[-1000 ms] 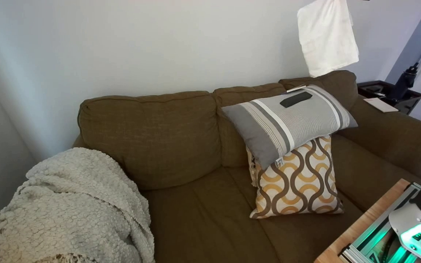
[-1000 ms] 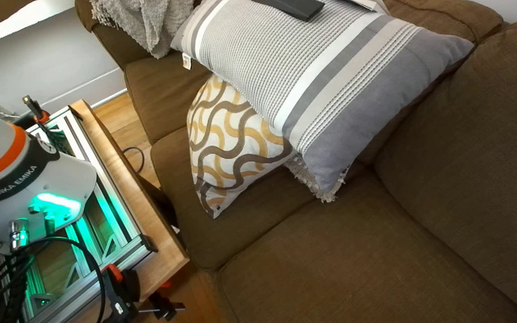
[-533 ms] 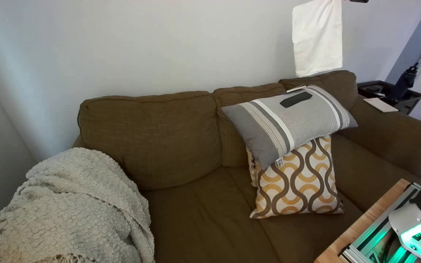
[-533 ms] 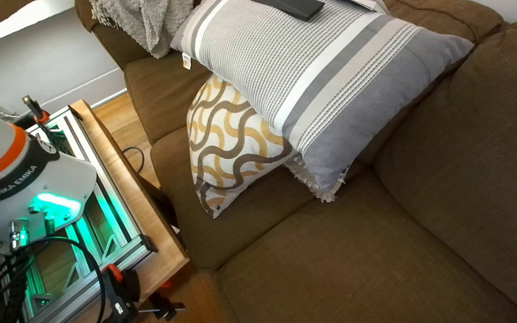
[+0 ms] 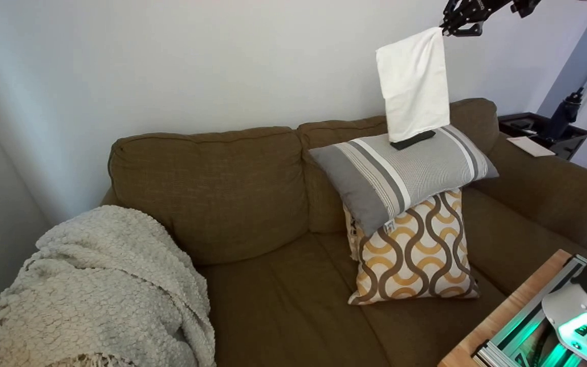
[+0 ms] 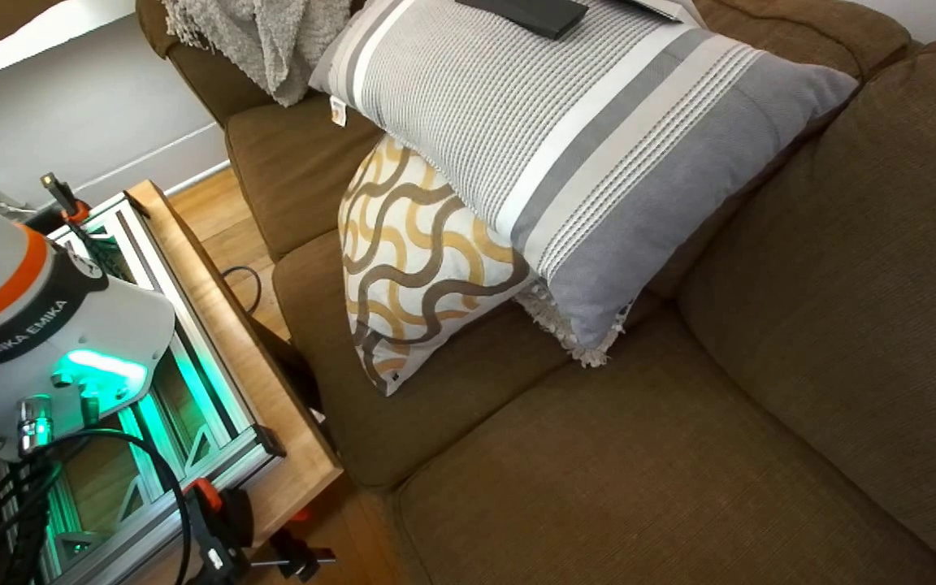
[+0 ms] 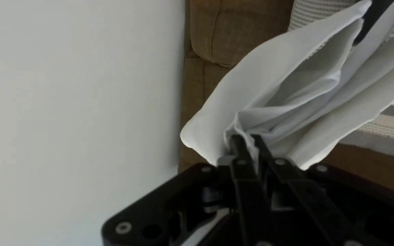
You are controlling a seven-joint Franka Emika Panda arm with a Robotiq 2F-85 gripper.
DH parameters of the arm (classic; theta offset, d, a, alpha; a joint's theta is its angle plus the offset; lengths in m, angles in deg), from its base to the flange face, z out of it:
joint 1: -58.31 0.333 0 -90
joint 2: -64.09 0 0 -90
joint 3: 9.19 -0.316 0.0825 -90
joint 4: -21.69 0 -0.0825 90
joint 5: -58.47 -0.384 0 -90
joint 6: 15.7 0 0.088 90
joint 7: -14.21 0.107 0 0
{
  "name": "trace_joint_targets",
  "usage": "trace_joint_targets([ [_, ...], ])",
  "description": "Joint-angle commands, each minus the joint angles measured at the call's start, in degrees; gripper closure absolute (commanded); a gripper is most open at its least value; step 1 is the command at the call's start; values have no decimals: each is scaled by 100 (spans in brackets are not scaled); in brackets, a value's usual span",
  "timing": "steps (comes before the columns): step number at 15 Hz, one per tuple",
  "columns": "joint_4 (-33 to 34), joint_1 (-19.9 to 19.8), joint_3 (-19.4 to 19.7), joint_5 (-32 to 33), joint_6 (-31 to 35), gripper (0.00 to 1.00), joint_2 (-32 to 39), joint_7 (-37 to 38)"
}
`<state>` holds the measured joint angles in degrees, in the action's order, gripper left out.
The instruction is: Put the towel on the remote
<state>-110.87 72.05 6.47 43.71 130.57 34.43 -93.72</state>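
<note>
The white towel (image 5: 416,86) hangs from my gripper (image 5: 443,31) above the striped cushion. My gripper is shut on the towel's top edge; the wrist view also shows the gripper (image 7: 249,140) with the towel (image 7: 241,92) pinched between its fingertips. The black remote (image 5: 416,139) lies on the striped cushion. In that exterior view the towel's lower hem hides part of the remote; I cannot tell if they touch. The remote (image 6: 535,15) shows at the top edge of an exterior view, where neither towel nor gripper appears. In the wrist view the remote (image 7: 375,18) is partly behind the towel.
The striped cushion (image 5: 426,165) lies on a patterned cushion (image 5: 416,255) on the brown sofa (image 5: 212,193). A wall (image 5: 222,61) stands behind. A fluffy blanket (image 5: 115,285) covers the sofa's end. A white flat thing (image 6: 656,8) lies beside the remote. A paper (image 5: 530,146) lies on the armrest.
In an exterior view the towel has moved left and down, now in front of part of the remote. My gripper has come into that view. The remote and cushions have not moved.
</note>
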Motion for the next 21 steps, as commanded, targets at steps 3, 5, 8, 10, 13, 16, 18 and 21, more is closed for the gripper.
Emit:
trace_joint_targets([
  [3, -26, 595, 175, -1264, 9, 98, 47, -153],
  [5, -48, 918, 342, -2001, -164, 98, 64, -348],
  [8, -49, 1037, 397, -3032, -544, 98, 206, -651],
  [10, -58, 787, 247, -3537, -919, 98, 343, -768],
  [13, -165, 166, -107, -3499, -1073, 98, 695, -668],
  [16, -304, -331, -456, -3116, -876, 98, 1061, -572],
  [18, -362, -442, -608, -3096, -712, 98, 1324, -938],
  [21, -279, -473, -796, -3312, -234, 98, 1785, -1613],
])
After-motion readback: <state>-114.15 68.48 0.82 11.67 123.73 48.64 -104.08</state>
